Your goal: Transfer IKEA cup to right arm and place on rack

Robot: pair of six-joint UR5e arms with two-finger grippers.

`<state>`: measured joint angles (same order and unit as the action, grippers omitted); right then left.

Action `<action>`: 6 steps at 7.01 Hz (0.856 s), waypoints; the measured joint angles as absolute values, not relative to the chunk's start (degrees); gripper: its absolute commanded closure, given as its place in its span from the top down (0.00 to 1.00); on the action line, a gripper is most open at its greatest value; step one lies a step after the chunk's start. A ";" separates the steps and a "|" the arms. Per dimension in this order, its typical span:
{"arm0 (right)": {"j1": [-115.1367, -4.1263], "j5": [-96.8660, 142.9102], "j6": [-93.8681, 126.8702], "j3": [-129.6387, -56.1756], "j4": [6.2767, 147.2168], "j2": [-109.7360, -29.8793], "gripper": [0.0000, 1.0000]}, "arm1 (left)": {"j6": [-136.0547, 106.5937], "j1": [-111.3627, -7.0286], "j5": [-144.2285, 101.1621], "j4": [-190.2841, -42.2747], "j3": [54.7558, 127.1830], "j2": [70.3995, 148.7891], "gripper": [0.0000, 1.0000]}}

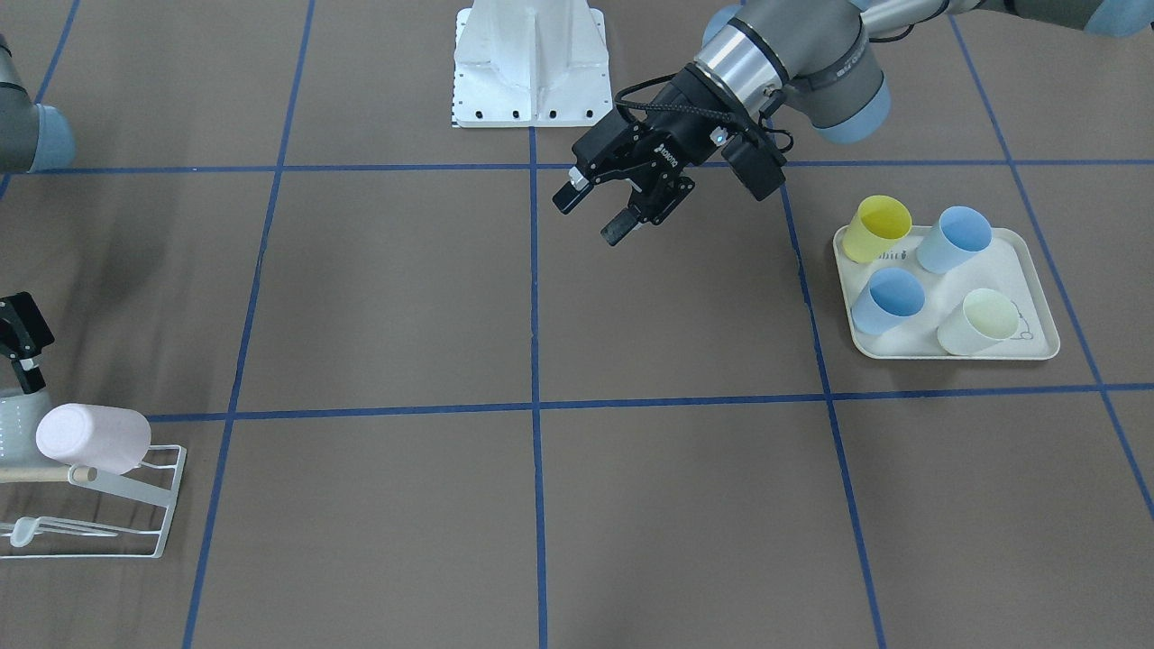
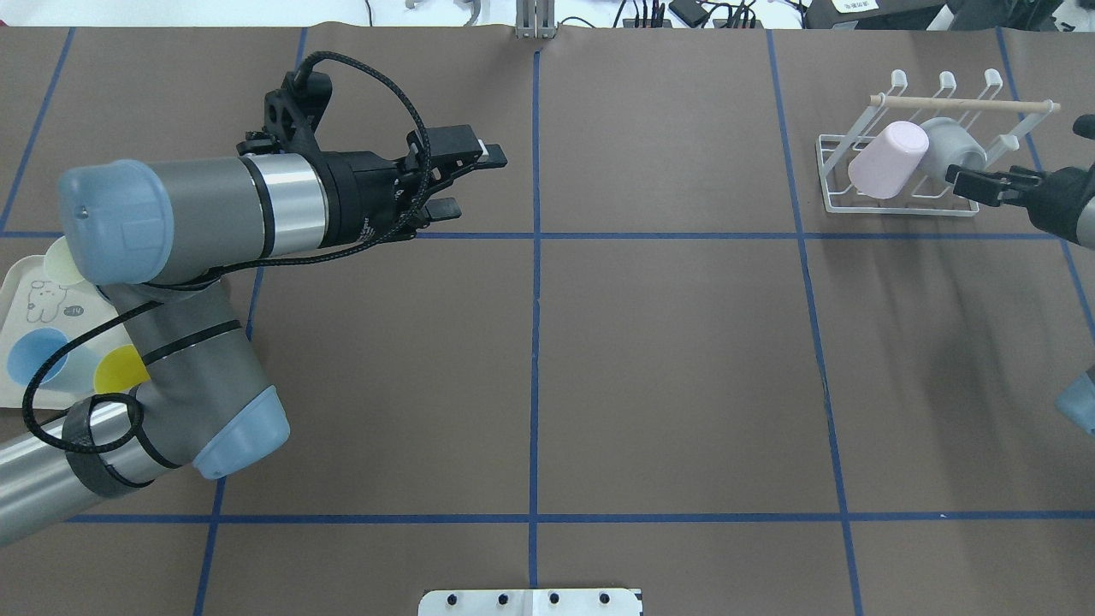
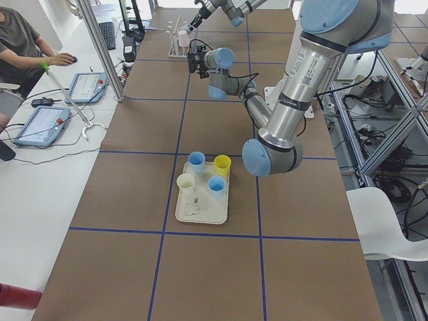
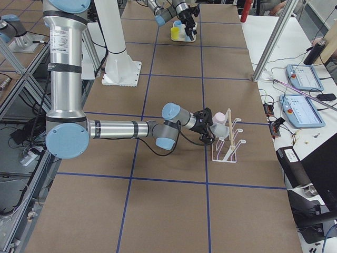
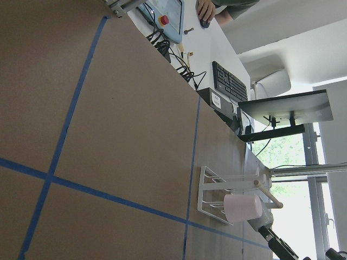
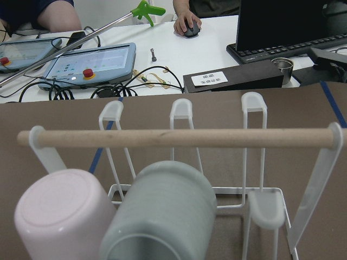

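Finding the grey cup (image 6: 162, 211) nearest, at the bottom centre of the right wrist view, mouth toward the lens, leaning up on the rack (image 6: 255, 108). Seeing the pink cup (image 6: 59, 216) just beside it at lower left, and the wooden dowel (image 6: 173, 138) crossing the frame behind both. Placing the right claw (image 2: 962, 182) at the upper right of the overhead view, with narrow fingers at the rim of the grey cup; seeing them wide open, not holding it. Judging the hand-over as done and the letting go and backing away from the cup as the step in hand. Advising: keeping the fingers wide open and backing out straight along the cup axis, avoiding any drag on the rim. Noting farther away, over the middle of the counter (image 1: 676, 469), the left claw (image 1: 592, 214) hanging wide and holding nothing, and farthest, at the right of the front view, the tray (image 1: 1014, 261).
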<state>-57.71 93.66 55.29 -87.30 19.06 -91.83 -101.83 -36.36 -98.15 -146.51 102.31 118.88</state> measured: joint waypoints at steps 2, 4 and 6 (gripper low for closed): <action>-59.80 95.88 54.20 -86.77 20.83 -90.06 1.00 | -101.86 -36.31 -98.10 -146.51 102.31 118.91 0.99; -61.25 96.65 53.60 -84.05 21.60 -87.07 1.00 | -101.93 -36.27 -98.06 -146.51 102.30 118.92 0.99; -63.29 98.48 53.31 -82.90 22.44 -85.00 1.00 | -101.95 -36.23 -98.01 -146.51 102.30 118.92 0.99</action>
<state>-63.29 98.48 53.31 -82.90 22.44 -85.00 -101.95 -36.23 -98.01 -146.51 102.30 118.92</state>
